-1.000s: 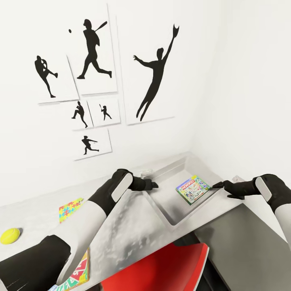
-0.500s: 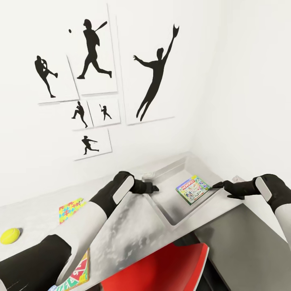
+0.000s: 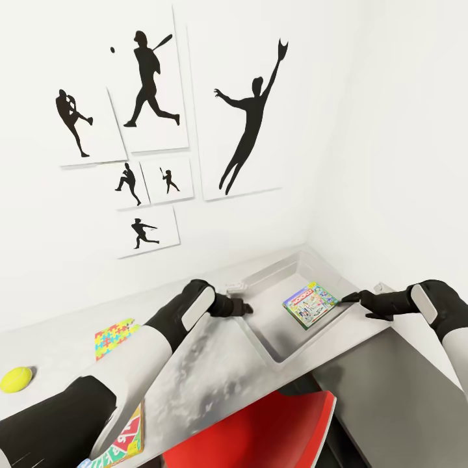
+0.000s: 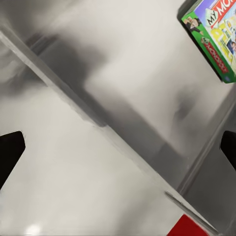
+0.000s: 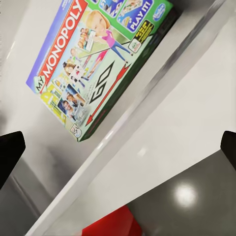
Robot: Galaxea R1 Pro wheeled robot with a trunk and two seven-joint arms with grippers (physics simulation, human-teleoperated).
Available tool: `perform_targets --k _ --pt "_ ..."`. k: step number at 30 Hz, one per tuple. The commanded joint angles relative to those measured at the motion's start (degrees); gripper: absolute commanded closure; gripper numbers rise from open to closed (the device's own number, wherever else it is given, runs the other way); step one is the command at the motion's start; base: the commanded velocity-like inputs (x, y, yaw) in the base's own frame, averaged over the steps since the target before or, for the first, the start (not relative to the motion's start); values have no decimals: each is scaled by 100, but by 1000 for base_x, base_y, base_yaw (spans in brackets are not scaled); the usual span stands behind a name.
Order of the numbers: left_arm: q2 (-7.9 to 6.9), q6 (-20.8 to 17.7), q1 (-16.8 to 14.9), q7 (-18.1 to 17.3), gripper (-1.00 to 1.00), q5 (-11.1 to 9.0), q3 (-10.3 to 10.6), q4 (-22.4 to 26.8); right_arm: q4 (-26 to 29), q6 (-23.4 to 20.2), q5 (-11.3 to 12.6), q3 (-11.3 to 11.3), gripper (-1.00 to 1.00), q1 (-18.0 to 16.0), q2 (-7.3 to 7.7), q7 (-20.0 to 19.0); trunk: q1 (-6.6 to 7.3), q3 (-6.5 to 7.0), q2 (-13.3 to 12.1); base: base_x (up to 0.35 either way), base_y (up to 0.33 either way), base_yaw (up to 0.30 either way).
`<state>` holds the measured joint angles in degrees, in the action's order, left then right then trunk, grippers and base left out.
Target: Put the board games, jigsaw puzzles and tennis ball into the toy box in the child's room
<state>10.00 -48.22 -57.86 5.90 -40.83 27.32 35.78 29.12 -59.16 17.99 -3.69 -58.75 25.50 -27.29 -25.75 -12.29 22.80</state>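
My left pincer [image 3: 249, 305] and right pincer [image 3: 346, 298], both spread, flank the toy box [image 3: 273, 351] holding the Monopoly game [image 3: 310, 304]; I'd grip opposite rims evenly, keeping it level.

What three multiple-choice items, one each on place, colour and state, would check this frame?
1. Where does the Monopoly box lie?
A. inside the toy box
B. on the red chair
C. beside the tennis ball

2. What colour is the tennis ball?
A. red
B. yellow-green
C. blue

3. How do the right pincer's fingers stand?
A. shut on the Monopoly box
B. shut on the jigsaw puzzle
C. open, holding nothing

Answers: 1 A, the head view shows the box resting on the bin's floor within its rim. 2 B, it shows yellow-green at the table's far left end. 3 C, the right wrist view shows both fingertips far apart with only the bin's rim between them.
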Motion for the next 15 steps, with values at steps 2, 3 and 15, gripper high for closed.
perform_targets --k 2,3,15 --pt "0 -10 -6 58 -100 -64 12 -42 4 -24 -59 -26 -100 -5 -1 -57 -3 -12 12 0 0 0" --pt "0 -9 -6 59 -100 -64 11 -59 4 -25 -59 -26 -100 -5 -1 -59 -3 -12 12 0 0 0" --pt "0 -12 -6 61 -100 -61 10 -116 5 -25 -59 -22 -100 -5 -1 -66 -3 -12 12 0 0 0"
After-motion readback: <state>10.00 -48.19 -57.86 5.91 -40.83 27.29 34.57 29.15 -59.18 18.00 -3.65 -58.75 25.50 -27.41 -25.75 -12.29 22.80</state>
